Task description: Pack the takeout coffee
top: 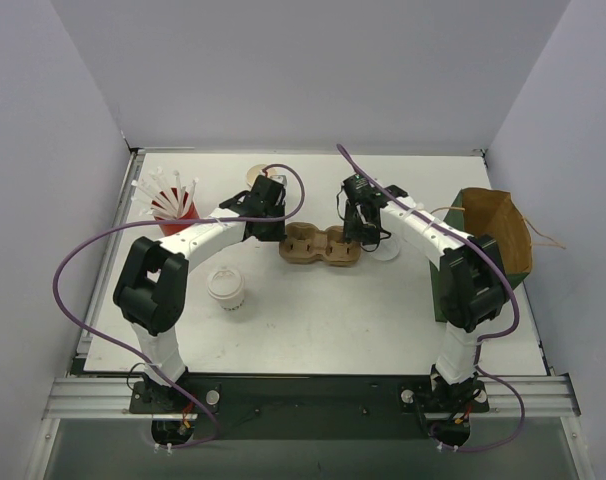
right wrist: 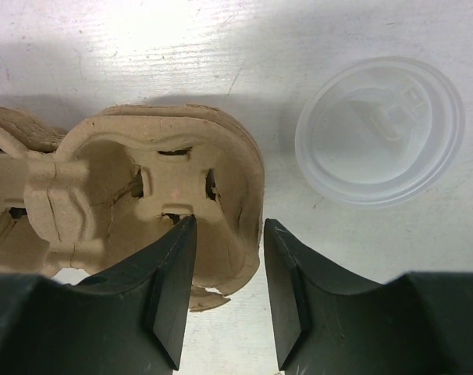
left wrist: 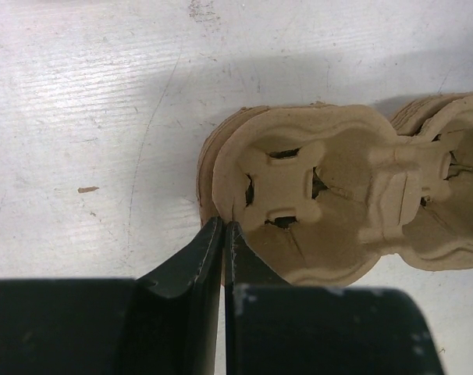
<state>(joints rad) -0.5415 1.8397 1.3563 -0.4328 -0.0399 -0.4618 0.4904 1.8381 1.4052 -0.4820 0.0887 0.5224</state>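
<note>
I reckoned the brown pulp two-well carrier (top: 321, 246) braced for the white paper cup (top: 226, 287): left end effector (left wrist: 223, 225) pinching one rim, right end effector (right wrist: 230, 223) spread astride the other.

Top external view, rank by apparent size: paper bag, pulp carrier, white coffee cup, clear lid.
1. brown paper bag
2. pulp carrier
3. white coffee cup
4. clear lid. It is partly hidden, so its order against the cup is unsure.
</note>
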